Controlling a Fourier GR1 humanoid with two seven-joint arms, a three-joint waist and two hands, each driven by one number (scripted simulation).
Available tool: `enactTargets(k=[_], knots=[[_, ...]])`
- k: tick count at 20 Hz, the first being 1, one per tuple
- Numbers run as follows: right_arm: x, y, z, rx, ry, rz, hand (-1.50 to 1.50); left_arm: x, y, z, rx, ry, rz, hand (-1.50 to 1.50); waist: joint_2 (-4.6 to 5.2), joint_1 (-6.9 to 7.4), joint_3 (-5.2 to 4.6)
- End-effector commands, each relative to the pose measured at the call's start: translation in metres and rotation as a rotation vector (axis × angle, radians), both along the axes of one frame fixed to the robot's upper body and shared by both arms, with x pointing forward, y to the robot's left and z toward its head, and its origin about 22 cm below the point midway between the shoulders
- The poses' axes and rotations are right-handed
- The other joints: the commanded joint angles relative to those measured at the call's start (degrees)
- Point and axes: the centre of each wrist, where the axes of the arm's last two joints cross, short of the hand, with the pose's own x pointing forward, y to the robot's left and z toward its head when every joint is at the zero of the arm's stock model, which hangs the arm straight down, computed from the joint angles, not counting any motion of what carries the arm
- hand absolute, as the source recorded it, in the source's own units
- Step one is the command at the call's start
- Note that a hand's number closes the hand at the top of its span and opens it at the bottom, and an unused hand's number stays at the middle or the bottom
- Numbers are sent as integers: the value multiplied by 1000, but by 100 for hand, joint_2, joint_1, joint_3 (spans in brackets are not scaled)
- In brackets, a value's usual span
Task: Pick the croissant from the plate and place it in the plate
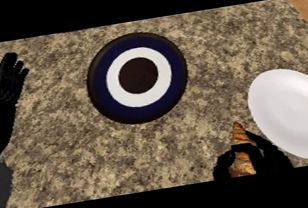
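Speckled granite in browns and greys covers the counter (65, 140), its surface grainy and mottled, with strips of pale wood showing at the upper left and upper right corners. Near the middle sits a round dark plate (137, 77), glossy navy at its rim, with a white ring inside and a dark brown disc at the centre. At the right, well apart from it, lies a plain white plate (298, 112), smooth and shallow, its far edge cut off by the view's border.

The right hand (259, 157) shows at the lower edge, just beside the white plate's near-left rim. Its black fingers curl round the croissant (239, 138), a golden-brown, ridged pastry whose tapered tip pokes up above the fingers; the rest of it is mostly hidden by the hand. The croissant is held over the granite, not on either plate.

The left hand (5, 81) rests at the left edge, fingers straight and pointing up, holding nothing, above its grey forearm.
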Motion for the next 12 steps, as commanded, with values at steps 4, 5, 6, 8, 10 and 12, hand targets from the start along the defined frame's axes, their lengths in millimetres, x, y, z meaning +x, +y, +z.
enactTargets(k=[4, 5, 6, 8, 10, 12], knots=[[-2, 43, 34, 162, -74, 24, 150, 6, -18, 5, 6, -7, -34, 0, 61, 198, 15], [6, 41, 42, 157, -77, 38, 150, 6, -19, 2, -3, 0, -54, 0, 82, 234, 12], [6, 42, 46, 157, -85, 42, 150, 7, -16, 7, -6, -6, -44, 0, 78, 253, 10], [19, 45, 46, 154, -94, 39, 150, 6, -17, 8, 0, -16, -52, 0, 87, 302, 13], [36, 46, 58, 185, -122, 61, 150, 11, -19, 9, 3, -18, -70, 0, 122, 357, 12], [49, 53, 60, 208, -110, 68, 150, 12, -24, 7, 3, -19, -75, 0, 124, 386, 14]])
